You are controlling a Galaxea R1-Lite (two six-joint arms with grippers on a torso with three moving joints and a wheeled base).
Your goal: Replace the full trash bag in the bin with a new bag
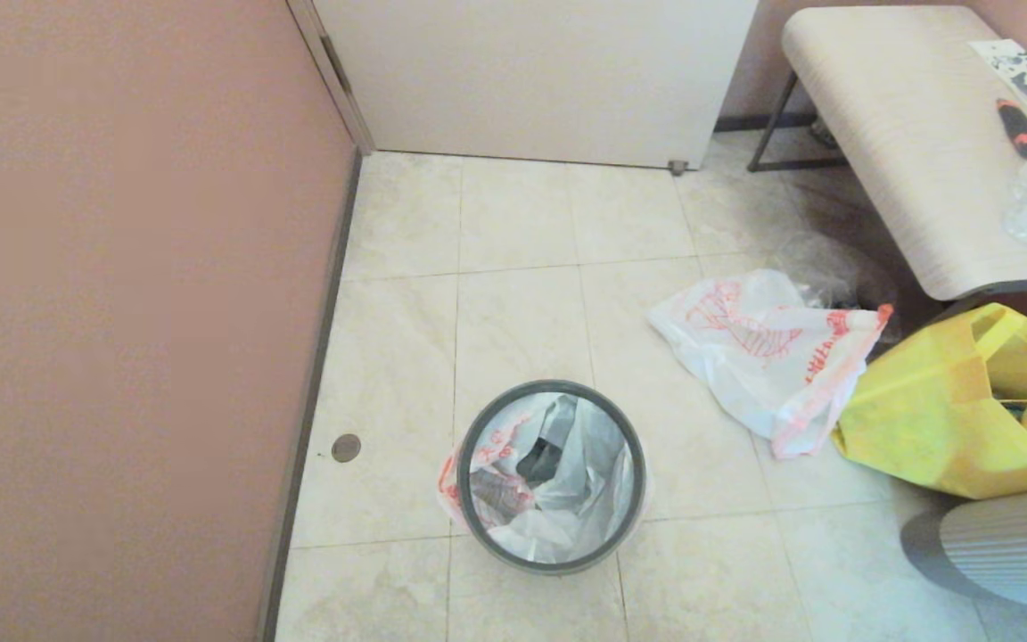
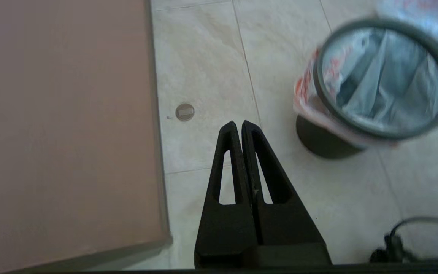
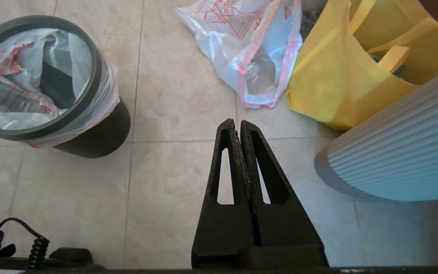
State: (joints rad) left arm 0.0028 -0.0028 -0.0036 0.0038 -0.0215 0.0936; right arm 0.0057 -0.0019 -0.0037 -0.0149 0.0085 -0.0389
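- Left gripper (image 2: 238, 123): fingers pressed together, holding nothing, hanging over bare floor tile; the bin (image 2: 321, 146) stands at its 2 o'clock.
- Right gripper (image 3: 234, 121): fingers pressed together, holding nothing; same bin at its 10 o'clock.
- New bag (image 1: 585, 446): lines the bin, pinned under the grey hoop (image 1: 552, 388).
- Full trash bag (image 1: 763, 366): on the floor, 2 o'clock from the bin, touching the yellow tote (image 1: 924, 428).
- Step, as judged: swap complete; draw both arms away clear of the loose hoop.

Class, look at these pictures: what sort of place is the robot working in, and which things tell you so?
Probably a tiled corner of a home or small office: a pale tile floor, a door in a pink wall, and a lined bin near a wood-topped table.
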